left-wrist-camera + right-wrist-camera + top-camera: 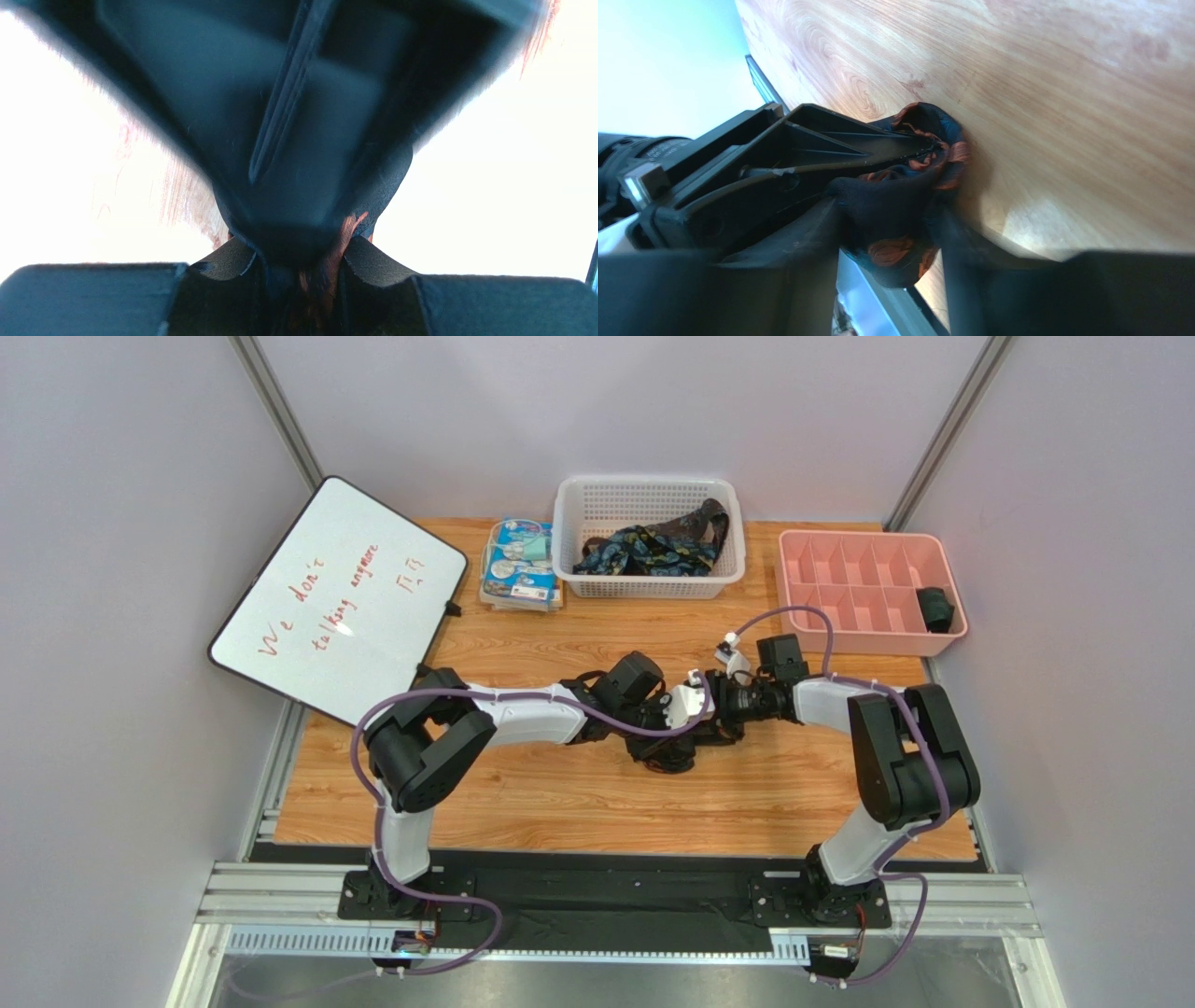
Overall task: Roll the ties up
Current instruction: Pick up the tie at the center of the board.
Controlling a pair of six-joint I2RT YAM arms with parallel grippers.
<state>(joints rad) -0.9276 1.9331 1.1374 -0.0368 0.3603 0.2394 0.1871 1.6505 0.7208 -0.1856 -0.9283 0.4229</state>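
Both arms reach inward and meet over the middle of the wooden counter [1053, 105], where a tie [892, 203] of dark navy fabric with orange-brown blotches is bunched into a compact wad just above the wood. The right gripper [889, 227] has its fingers [801, 273] on either side of that wad, closing on it. The left gripper [302, 259] comes in from the opposite side, its fingers [221, 262] drawn close together and pinching a fold of the same tie, with orange-streaked cloth showing in the narrow slot between them. In the left wrist view the right gripper fills most of the picture as a dark blur. At the far edge of the counter a white basket [575, 511] holds a heap of loose ties [652, 549]. A blue-white printed packet [519, 563] lies just beside the basket on its left, and a whiteboard [337, 602] with red writing leans at the left corner. To the right, a pink divided tray [842, 546] has a dark roll [936, 609] in its right-end compartment.
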